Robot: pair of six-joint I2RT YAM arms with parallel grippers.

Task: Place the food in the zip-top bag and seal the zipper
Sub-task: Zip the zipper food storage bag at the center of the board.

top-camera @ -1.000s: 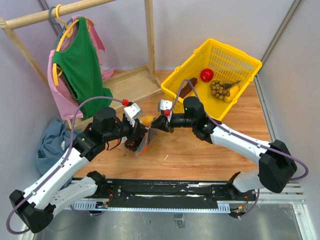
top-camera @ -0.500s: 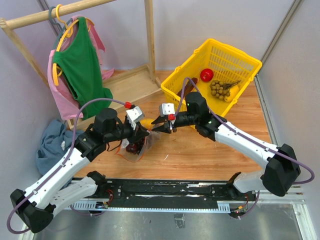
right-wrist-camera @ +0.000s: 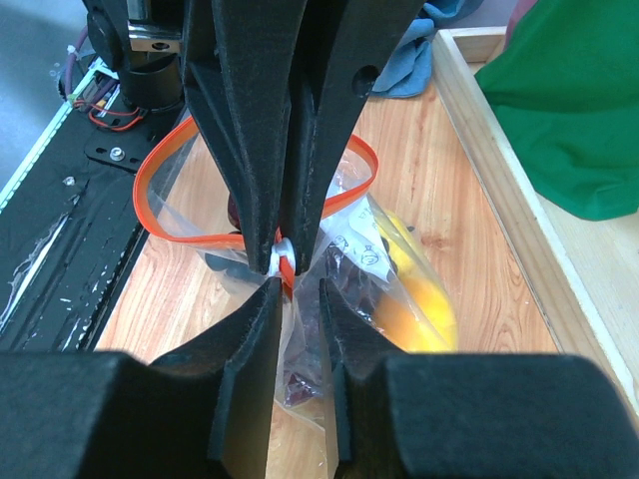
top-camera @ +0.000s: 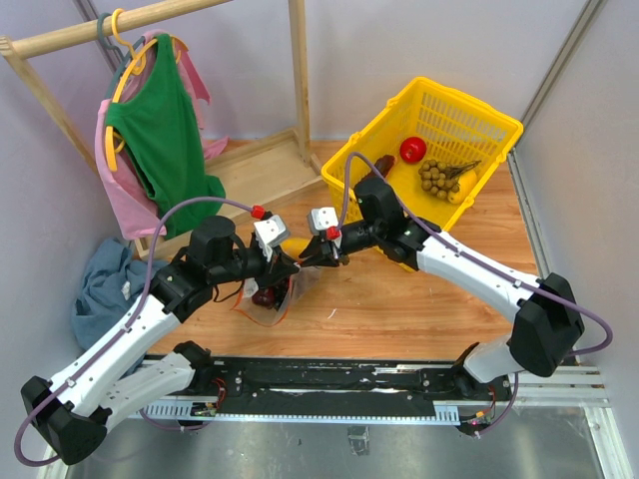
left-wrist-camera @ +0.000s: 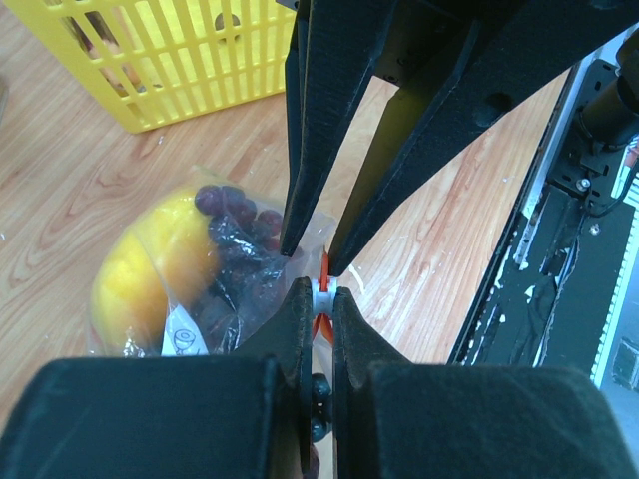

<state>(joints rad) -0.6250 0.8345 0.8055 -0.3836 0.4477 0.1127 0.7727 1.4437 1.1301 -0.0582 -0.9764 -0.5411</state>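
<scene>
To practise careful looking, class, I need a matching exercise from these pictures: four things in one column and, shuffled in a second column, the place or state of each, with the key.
Things
1. yellow bell pepper
2. red round fruit
3. green garment
4. left tool

Places or states
A. hanging from the wooden rail
B. shut on the zipper
C. in the yellow basket
D. inside the clear bag

Pairs: 1-D, 2-C, 3-A, 4-B
</scene>
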